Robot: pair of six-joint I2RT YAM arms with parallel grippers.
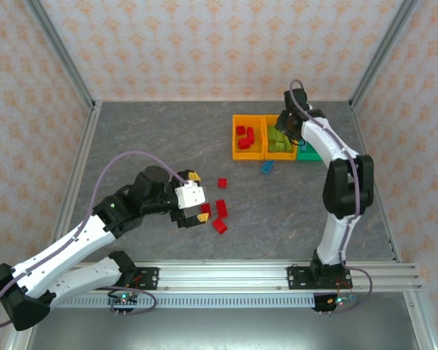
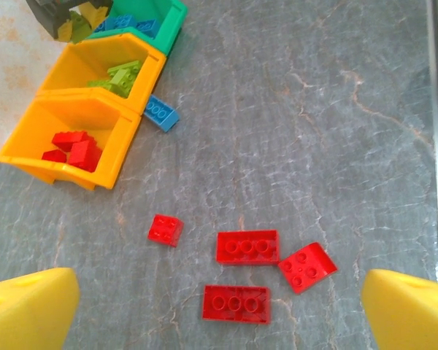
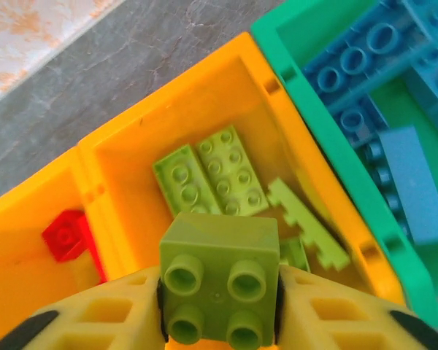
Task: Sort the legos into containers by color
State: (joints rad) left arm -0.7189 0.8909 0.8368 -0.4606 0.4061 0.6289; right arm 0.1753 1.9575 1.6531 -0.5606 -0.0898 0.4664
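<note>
My right gripper (image 3: pixel 219 310) is shut on a lime green lego (image 3: pixel 219 273), with a finger pressed against each side. It hangs over the middle orange container (image 3: pixel 168 95), where several green legos (image 3: pixel 212 175) lie. From above, this gripper (image 1: pixel 283 131) hovers at that container (image 1: pixel 266 138). My left gripper (image 2: pixel 219 321) is open and holds nothing, well above several red legos (image 2: pixel 247 246) on the table. In the top view, this gripper (image 1: pixel 198 197) is near the same red legos (image 1: pixel 222 208). One blue lego (image 2: pixel 160 113) lies on the table beside the containers.
The left orange container (image 2: pixel 109 157) holds red legos (image 2: pixel 73 146). The green container (image 3: pixel 306 95) on the right holds blue legos (image 3: pixel 394 146). All three stand in a row at the back right (image 1: pixel 236 138). Metal frame posts and patterned walls border the grey table.
</note>
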